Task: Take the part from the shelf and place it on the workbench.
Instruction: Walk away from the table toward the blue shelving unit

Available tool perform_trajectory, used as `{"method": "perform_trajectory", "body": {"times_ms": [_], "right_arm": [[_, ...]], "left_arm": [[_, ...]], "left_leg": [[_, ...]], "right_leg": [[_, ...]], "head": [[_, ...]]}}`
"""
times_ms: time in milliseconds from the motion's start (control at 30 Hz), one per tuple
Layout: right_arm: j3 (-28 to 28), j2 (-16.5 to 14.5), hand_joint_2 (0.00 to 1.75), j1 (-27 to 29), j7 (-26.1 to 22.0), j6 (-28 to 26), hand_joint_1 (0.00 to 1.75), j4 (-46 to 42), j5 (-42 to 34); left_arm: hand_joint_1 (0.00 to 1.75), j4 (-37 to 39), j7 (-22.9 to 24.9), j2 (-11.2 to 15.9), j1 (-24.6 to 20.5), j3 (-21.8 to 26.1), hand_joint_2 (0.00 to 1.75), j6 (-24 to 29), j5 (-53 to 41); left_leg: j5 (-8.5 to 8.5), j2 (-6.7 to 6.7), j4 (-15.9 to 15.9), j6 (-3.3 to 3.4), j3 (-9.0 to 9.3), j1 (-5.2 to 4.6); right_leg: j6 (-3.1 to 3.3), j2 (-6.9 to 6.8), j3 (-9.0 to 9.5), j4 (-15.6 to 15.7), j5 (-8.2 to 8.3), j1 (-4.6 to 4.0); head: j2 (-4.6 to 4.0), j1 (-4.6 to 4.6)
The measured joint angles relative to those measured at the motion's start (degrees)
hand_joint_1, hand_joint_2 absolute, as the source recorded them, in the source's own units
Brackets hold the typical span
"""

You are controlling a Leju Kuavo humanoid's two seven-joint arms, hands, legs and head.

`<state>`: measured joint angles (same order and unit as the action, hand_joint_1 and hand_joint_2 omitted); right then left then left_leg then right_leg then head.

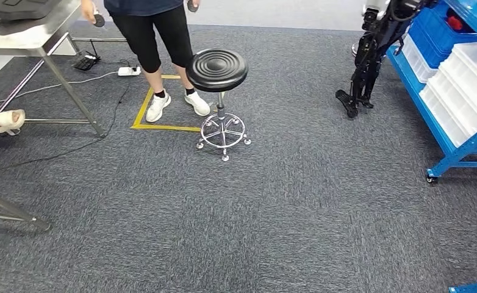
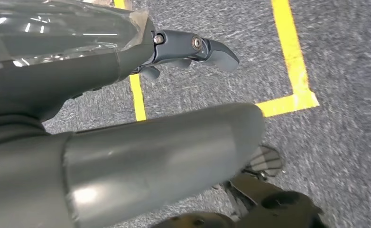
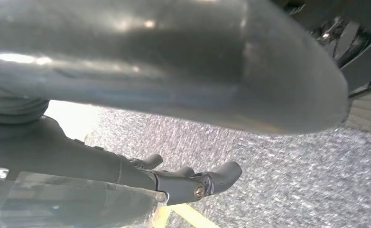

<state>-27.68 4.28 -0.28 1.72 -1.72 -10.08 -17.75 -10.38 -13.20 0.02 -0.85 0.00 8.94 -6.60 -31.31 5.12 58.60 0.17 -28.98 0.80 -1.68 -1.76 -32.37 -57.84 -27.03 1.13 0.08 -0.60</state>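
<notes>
The blue shelf [image 1: 448, 145] stands on wheels at the right edge of the head view, loaded with white bins [image 1: 462, 91] and blue bins [image 1: 434, 33]; something red [image 1: 455, 23] lies in a top blue bin. A steel workbench [image 1: 35, 33] is at the far left. My left hand [image 2: 79, 76] hangs over the carpet, its dark fingers [image 2: 207, 47] stretched out away from the thumb [image 2: 164, 156], holding nothing. My right hand [image 3: 79, 161] hangs likewise, fingers [image 3: 212, 180] extended, thumb [image 3: 174, 61] apart, nothing in it.
A black round stool [image 1: 218, 70] on a chrome wheeled base stands mid-floor. A person [image 1: 157, 36] stands behind it in a yellow taped square [image 1: 157, 126]. Another robot's dark legs [image 1: 364, 67] are beside the shelf. Cables and a power strip [image 1: 128, 71] lie near the workbench.
</notes>
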Motion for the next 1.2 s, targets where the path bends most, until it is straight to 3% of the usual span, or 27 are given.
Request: {"method": "perform_trajectory", "body": {"times_ms": [33, 100, 133, 167, 200, 267, 333, 400, 467, 533, 600, 667, 700, 733, 767, 833, 900, 967, 1000, 1067, 1133, 1167, 1200], "right_arm": [[0.0, 0.0, 0.0, 0.0, 0.0, 0.0, 0.0, 0.0, 0.0], [0.0, -0.1, 0.0, -0.1, 0.1, 0.0, 0.0, 0.0, 0.1], [0.0, -0.1, 0.0, -0.1, 0.1, 0.0, 0.0, 0.0, 0.1], [0.0, -0.1, 0.0, -0.1, 0.1, 0.0, 0.0, 0.0, 0.1], [0.0, -0.1, 0.0, -0.1, 0.1, 0.0, 0.0, 0.0, 0.2], [0.0, -0.1, 0.0, -0.1, 0.2, 0.0, 0.0, 0.0, 0.3], [-0.1, -0.1, 0.0, -0.2, 0.2, 0.0, 0.0, 0.0, 0.3], [-0.1, -0.2, 0.0, -0.3, 0.2, 0.0, 0.0, 0.0, 0.3], [-0.1, -0.2, 0.0, -0.1, 0.3, 0.0, 0.0, 0.0, 0.3], [-0.1, -0.2, 0.0, 0.0, 0.3, 0.0, 0.0, 0.0, 0.3], [-0.1, -0.3, 0.0, -0.1, 0.3, 0.0, 0.0, 0.0, 0.4], [-0.1, -0.4, 0.0, -0.3, 0.4, 0.0, 0.0, 0.0, 0.4], [-0.1, -0.4, 0.0, -0.2, 0.4, 0.0, 0.0, 0.0, 0.4], [-0.1, -0.4, 0.0, -0.2, 0.4, 0.0, 0.0, 0.0, 0.4], [-0.1, -0.4, 0.0, -0.1, 0.5, 0.0, 0.0, 0.0, 0.4], [-0.1, -0.4, 0.0, -0.1, 0.5, 0.0, 0.0, 0.0, 0.3], [-0.1, -0.4, 0.0, -0.2, 0.5, 0.0, 0.0, 0.0, 0.3], [-0.1, -0.4, 0.0, -0.2, 0.6, 0.0, 0.0, 0.0, 0.3], [-0.1, -0.4, 0.0, -0.2, 0.6, 0.0, 0.0, 0.0, 0.3], [-0.1, -0.4, 0.0, -0.2, 0.7, 0.0, 0.0, 0.0, 0.3], [-0.1, -0.4, 0.0, -0.3, 0.8, 0.0, 0.0, 0.0, 0.3], [-0.1, -0.4, 0.0, -0.3, 0.8, 0.0, 0.0, 0.0, 0.2], [-0.1, -0.4, 0.0, -0.3, 0.8, 0.0, 0.0, 0.0, 0.2]], "left_arm": [[0.0, 0.0, 0.0, 0.0, -0.1, 0.0, 0.0, -0.2, 0.0], [0.0, 0.0, 0.3, 0.0, -0.1, 0.0, 0.0, -0.6, 0.0], [0.0, 0.0, 0.5, 0.1, 0.0, 0.0, 0.0, -0.7, 0.0], [0.0, 0.0, 0.7, 0.2, 0.0, 0.0, 0.0, -0.8, -0.1], [0.0, 0.0, 0.9, 0.2, 0.0, 0.0, 0.0, -0.8, -0.1], [0.0, 0.0, 1.0, 0.3, 0.0, 0.0, 0.0, -0.8, -0.1], [0.0, 0.0, 1.1, 0.3, -0.1, 0.0, 0.0, -0.8, -0.2], [0.0, 0.0, 1.5, 0.3, -0.2, 0.0, 0.0, -0.8, -0.3], [0.0, 0.0, 1.7, 0.3, -0.3, 0.0, 0.0, -0.8, -0.3], [0.0, 0.0, 1.7, 0.3, -0.4, 0.0, 0.0, -0.8, -0.3], [0.0, 0.0, 1.7, 0.3, -0.3, 0.0, 0.0, -0.8, -0.3], [0.0, 0.0, 1.8, 0.4, -0.2, 0.0, 0.0, -0.8, -0.3], [0.0, 0.0, 1.8, 0.4, -0.2, 0.0, 0.0, -0.8, -0.3], [0.0, 0.0, 1.8, 0.4, -0.2, 0.0, 0.0, -0.7, -0.3], [0.0, 0.0, 1.8, 0.3, -0.2, 0.0, 0.0, -0.7, -0.3], [0.0, 0.0, 1.8, 0.3, -0.3, 0.0, 0.0, -0.5, -0.3], [0.0, 0.0, 1.8, 0.4, -0.3, 0.0, 0.0, -0.3, -0.3], [0.0, -0.1, 1.8, 0.3, -0.5, 0.0, 0.0, 0.0, -0.3], [0.0, -0.1, 1.8, 0.3, -0.7, 0.0, 0.0, 0.1, -0.3], [0.0, -0.2, 1.7, 0.1, -0.8, 0.0, 0.0, 0.2, -0.3], [0.0, -0.2, 1.7, 0.0, -0.8, 0.0, 0.0, 0.1, -0.3], [0.0, -0.2, 1.7, 0.0, -0.8, 0.0, 0.0, 0.1, -0.3], [0.0, -0.2, 1.7, 0.0, -0.7, 0.0, 0.0, 0.1, -0.3]], "left_leg": [[-1.27, -1.37, 1.9, -0.25, -0.79, 0.11], [-4.96, -4.3, 9.1, -0.42, -4.15, 0.21], [-6.38, -4.82, 12.9, -0.42, -6.08, 0.22], [-6.88, -5.03, 15.3, -0.41, -7.52, 0.24], [-6.15, -5.14, 15.6, -0.36, -8.04, 0.27], [-2.13, -5.88, 10.4, -0.18, -6.26, 0.45], [1.15, -8.44, 3.2, -0.02, -3.33, 0.75], [1.71, -9.65, 0.4, 0.31, -2.22, 0.6], [1.93, -8.29, 0.1, 1.15, -2.03, 0.26], [2.39, -6.86, -0.5, 2.11, -1.75, 0.27], [2.57, -5.24, -0.8, 2.57, -1.68, 0.19], [2.51, -3.52, -0.7, 2.64, -1.76, 0.02], [2.45, -2.73, -0.7, 2.62, -1.74, -0.02], [2.36, -2.03, -0.7, 2.54, -1.67, -0.03], [2.24, -1.39, -0.7, 2.4, -1.52, -0.02], [1.79, -0.2, -0.6, 1.8, -1.11, -0.23], [1.36, 0.87, -0.6, 1.15, -0.66, -0.51], [1.13, 1.78, -0.8, 0.57, -0.19, -0.41], [0.76, 1.27, -0.5, 0.25, -0.09, -0.23], [-1.78, -1.64, 2.9, -0.25, -1.43, 0.09], [-5.59, -4.43, 10.1, -0.35, -4.84, 0.23], [-6.72, -4.89, 13.4, -0.34, -6.54, 0.23], [-6.71, -5.06, 14.9, -0.3, -7.55, 0.23]], "right_leg": [[0.43, 0.55, 0.2, 0.2, 0.15, 0.25], [1.09, 1.64, 0.33, 0.2, 0.35, 0.22], [1.26, 2.31, 0.3, 0.2, 0.38, 0.05], [1.37, 3.04, 0.32, 0.2, 0.4, -0.1], [1.39, 3.81, 0.36, 0.2, 0.4, -0.19], [1.37, 5.4, 0.54, 0.1, 0.39, -0.23], [1.16, 6.79, 0.49, -0.1, 0.32, -0.45], [0.51, 7.98, -0.05, -0.1, 0.36, -0.58], [-0.33, 8.75, -0.58, 0.0, 0.52, -0.34], [-0.53, 6.52, -1.7, -2.2, -0.67, -0.26], [-0.19, 3.36, -4.86, -8.8, -3.96, -0.29], [-0.36, 2.52, -8.25, -15.8, -6.63, -0.18], [-0.73, 2.4, -8.7, -16.9, -6.8, -0.1], [-1.26, 2.17, -7.9, -15.6, -6.06, -0.03], [-1.78, 1.58, -5.92, -12.0, -4.69, 0.05], [-2.14, -0.99, -1.46, -3.8, -1.93, -0.04], [-1.42, -2.21, 0.35, -0.4, -0.72, -0.38], [-0.48, -0.98, 0.22, -0.4, -0.47, -0.53], [-0.12, -0.39, 0.23, -0.2, -0.38, -0.39], [0.78, 0.77, 0.5, 0.0, -0.16, 0.01], [1.35, 1.95, 0.42, 0.0, -0.1, -0.17], [1.45, 2.67, 0.42, 0.0, -0.11, -0.34], [1.47, 3.44, 0.46, 0.0, -0.12, -0.49]], "head": [[0.0, 0.14], [-0.01, 0.44], [-0.01, 0.49], [-0.02, 0.49], [-0.02, 0.5], [-0.02, 0.51], [-0.01, 0.5], [0.0, 0.45], [-0.01, 0.45], [-0.02, 0.31], [-0.02, 0.06], [-0.02, -0.04], [-0.02, -0.05], [-0.02, -0.07], [-0.02, -0.08], [-0.02, -0.08], [-0.02, 0.08], [-0.02, 0.24], [-0.02, 0.29], [-0.01, 0.54], [-0.01, 0.72], [-0.01, 0.72], [-0.02, 0.72]]}}
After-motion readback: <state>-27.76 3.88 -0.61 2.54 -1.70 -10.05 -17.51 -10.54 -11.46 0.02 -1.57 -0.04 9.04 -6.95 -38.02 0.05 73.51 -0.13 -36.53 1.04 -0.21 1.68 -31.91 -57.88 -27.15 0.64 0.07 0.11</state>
